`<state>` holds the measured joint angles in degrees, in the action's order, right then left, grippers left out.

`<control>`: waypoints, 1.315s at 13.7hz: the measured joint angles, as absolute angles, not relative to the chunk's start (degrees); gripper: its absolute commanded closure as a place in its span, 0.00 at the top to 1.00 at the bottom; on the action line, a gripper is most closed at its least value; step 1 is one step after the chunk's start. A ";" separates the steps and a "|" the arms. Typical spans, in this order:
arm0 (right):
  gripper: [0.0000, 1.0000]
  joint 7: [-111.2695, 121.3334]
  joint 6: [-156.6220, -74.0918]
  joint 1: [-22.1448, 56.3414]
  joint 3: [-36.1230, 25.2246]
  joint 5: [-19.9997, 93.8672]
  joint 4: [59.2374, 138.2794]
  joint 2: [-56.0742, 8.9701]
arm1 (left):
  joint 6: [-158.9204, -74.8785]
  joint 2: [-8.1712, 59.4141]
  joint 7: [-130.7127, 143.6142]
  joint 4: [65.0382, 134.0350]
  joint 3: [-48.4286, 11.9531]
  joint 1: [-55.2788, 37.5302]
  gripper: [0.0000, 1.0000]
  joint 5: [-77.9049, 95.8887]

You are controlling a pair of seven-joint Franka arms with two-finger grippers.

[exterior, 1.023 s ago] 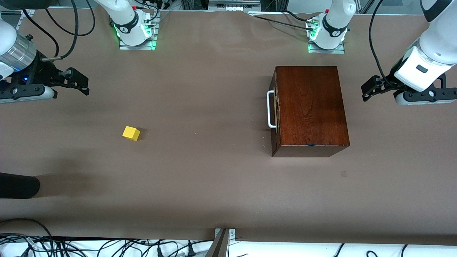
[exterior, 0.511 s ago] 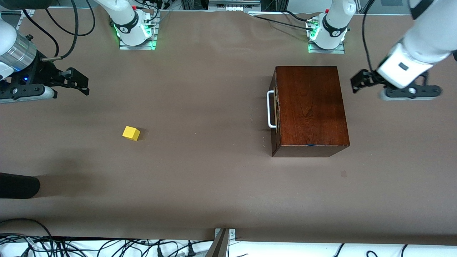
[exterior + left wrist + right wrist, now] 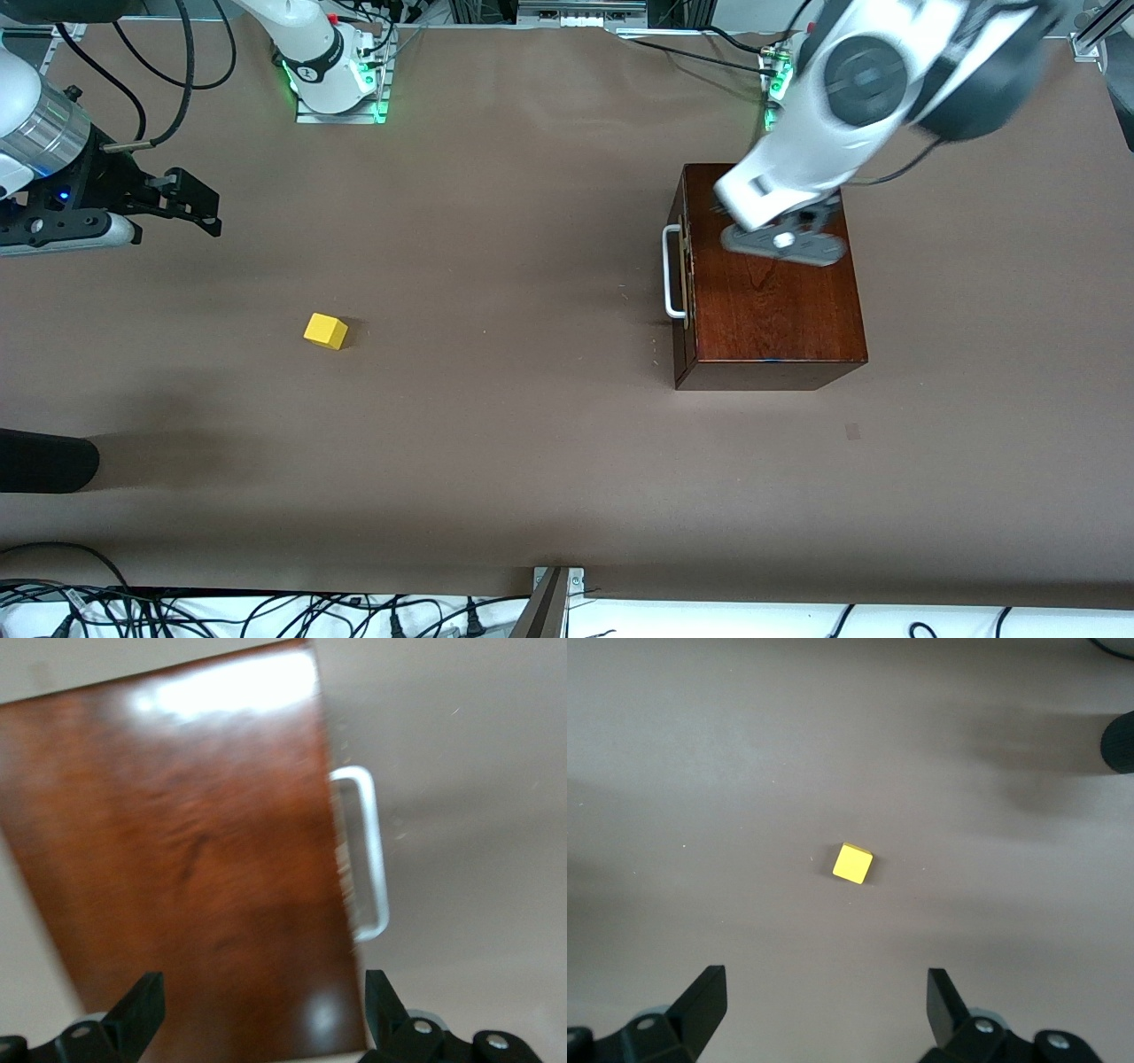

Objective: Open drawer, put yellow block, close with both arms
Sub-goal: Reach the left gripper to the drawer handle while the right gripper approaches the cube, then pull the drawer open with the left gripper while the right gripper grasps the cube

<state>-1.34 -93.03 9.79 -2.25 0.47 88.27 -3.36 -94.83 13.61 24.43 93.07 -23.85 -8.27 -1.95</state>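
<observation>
The dark reddish-brown wooden box point(image 3: 771, 292) stands toward the left arm's end of the table. Its drawer is shut, and its white bar handle point(image 3: 673, 270) faces the right arm's end. My left gripper point(image 3: 726, 211) is open and empty, up in the air over the box top. The left wrist view shows the box point(image 3: 177, 868) and the handle point(image 3: 368, 850) beyond the left gripper point(image 3: 261, 992). The yellow block point(image 3: 325, 331) lies alone on the table toward the right arm's end. My right gripper point(image 3: 197, 202) is open and empty, waiting in the air. The right wrist view shows the block point(image 3: 853, 863) ahead of the right gripper point(image 3: 824, 988).
A dark rounded object point(image 3: 44, 461) lies at the right arm's end of the table, nearer the front camera than the block; it also shows in the right wrist view point(image 3: 1118, 742). The arm bases point(image 3: 332, 71) point(image 3: 811, 89) stand along the table edge farthest from the camera. Brown table surface point(image 3: 496, 416) surrounds the block.
My left arm has swung in from the left arm's end of the table to over the box top. The right arm, the block and the box have not moved.
</observation>
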 measured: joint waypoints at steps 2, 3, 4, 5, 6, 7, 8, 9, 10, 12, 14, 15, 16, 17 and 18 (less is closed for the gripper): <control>1.00 -1.34 -93.02 9.79 -2.24 0.47 88.27 -3.39 | -99.11 17.73 31.18 92.73 -23.98 -12.73 1.00 -2.48; 1.00 -1.35 -93.03 9.79 -2.24 0.47 88.28 -3.45 | -100.10 19.54 34.38 92.05 -24.00 -15.00 1.00 -4.00; 1.00 -1.36 -93.04 9.79 -2.24 0.50 88.29 -3.68 | -100.34 21.30 37.73 91.01 -24.02 -17.27 1.00 -6.44; 1.00 -1.36 -93.20 9.79 -2.22 0.53 88.31 -4.35 | -100.35 22.78 40.50 90.10 -24.03 -19.20 1.00 -9.08; 1.00 -1.36 -93.74 9.79 -2.22 0.54 88.32 -5.41 | -100.33 23.83 42.31 89.64 -24.03 -20.38 1.00 -11.22; 1.00 -1.36 -94.27 9.79 -2.23 0.54 88.32 -6.73 | -100.32 24.68 43.78 89.53 -24.01 -21.03 1.00 -12.66; 1.00 -1.36 -94.58 9.78 -2.25 0.54 88.31 -8.17 | -100.31 25.51 45.16 89.52 -23.98 -21.40 1.00 -13.71; 1.00 -1.36 -94.82 9.76 -2.27 0.52 88.30 -9.65 | -100.31 26.51 46.87 89.52 -23.97 -21.87 1.00 -15.22; 1.00 -1.36 -95.03 9.73 -2.29 0.51 88.29 -11.06 | -100.31 27.60 48.75 89.52 -23.97 -22.53 1.00 -17.37; 1.00 -1.36 -95.06 9.72 -2.31 0.51 88.38 -14.15 | -100.32 29.63 51.43 89.47 -23.98 -23.64 1.00 -20.46; 1.00 -1.47 -95.43 9.72 -2.31 0.51 88.51 -18.16 | -100.36 30.81 52.14 89.42 -23.79 -23.78 1.00 -22.13; 1.00 -1.57 -96.52 9.71 -2.31 0.51 88.75 -20.00 | -100.48 31.17 52.34 89.35 -23.61 -23.77 1.00 -22.91; 1.00 -1.71 -99.08 9.71 -2.32 0.51 89.70 -21.44 | -100.77 31.55 52.59 89.34 -23.48 -23.77 1.00 -23.27; 1.00 -2.06 -102.68 9.70 -2.41 0.51 91.59 -22.33 | -101.19 31.99 52.98 89.33 -23.43 -23.77 1.00 -23.50; 1.00 -2.78 -106.36 9.67 -2.51 0.52 94.08 -22.77 | -101.50 32.51 53.41 89.33 -23.42 -23.77 1.00 -23.58</control>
<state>-2.78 -106.36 9.67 -2.51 0.52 94.08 -22.77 -101.50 32.51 53.41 89.33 -23.42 -23.77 -23.58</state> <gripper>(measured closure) 0.000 0.000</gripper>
